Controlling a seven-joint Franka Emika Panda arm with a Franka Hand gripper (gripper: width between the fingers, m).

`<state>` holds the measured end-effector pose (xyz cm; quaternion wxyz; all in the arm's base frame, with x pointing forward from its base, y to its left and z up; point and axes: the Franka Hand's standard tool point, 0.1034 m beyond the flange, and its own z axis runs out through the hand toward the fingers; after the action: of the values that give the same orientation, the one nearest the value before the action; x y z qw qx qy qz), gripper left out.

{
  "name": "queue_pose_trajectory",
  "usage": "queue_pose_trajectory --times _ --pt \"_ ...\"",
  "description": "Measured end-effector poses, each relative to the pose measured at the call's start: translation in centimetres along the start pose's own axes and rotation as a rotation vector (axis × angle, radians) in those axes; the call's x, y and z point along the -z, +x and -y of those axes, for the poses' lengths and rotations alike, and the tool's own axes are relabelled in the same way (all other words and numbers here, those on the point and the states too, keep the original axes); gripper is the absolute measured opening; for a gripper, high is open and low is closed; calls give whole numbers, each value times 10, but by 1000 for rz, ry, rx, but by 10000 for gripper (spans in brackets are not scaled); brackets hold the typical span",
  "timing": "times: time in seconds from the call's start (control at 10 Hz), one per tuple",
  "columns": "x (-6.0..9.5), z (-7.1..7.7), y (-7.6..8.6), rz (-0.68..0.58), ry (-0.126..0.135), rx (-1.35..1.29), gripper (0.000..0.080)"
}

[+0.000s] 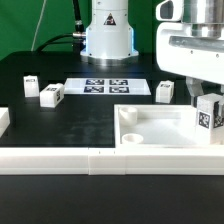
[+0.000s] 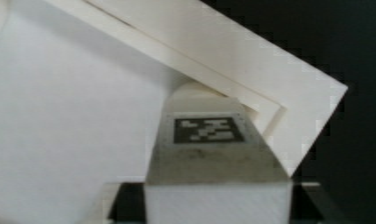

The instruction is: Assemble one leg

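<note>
My gripper (image 1: 208,100) is shut on a leg (image 1: 208,115), a stubby white block with a black-and-white tag. It holds the leg upright over the corner of the large white tray-like part (image 1: 150,135) on the exterior view's right. In the wrist view the leg (image 2: 211,140) sits between the dark fingers (image 2: 132,200), its far end at the tray's raised corner rim (image 2: 283,95). I cannot tell whether the leg touches the tray. Three more legs lie on the table: two on the exterior view's left (image 1: 32,85) (image 1: 51,95) and one on its right (image 1: 165,91).
The marker board (image 1: 108,87) lies flat in front of the robot base (image 1: 108,35). A long white rail (image 1: 90,160) runs across the table. A white part (image 1: 4,120) sits at the exterior view's far left.
</note>
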<state>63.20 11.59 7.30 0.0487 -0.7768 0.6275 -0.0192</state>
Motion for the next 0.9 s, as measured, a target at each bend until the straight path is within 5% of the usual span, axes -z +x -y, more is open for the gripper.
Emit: queue_pose_trajectory --times 0.6,0.9 --pt "0 -1 -2 11 -2 -546 291" --pt "-1 0 -3 27 1 -616 291"
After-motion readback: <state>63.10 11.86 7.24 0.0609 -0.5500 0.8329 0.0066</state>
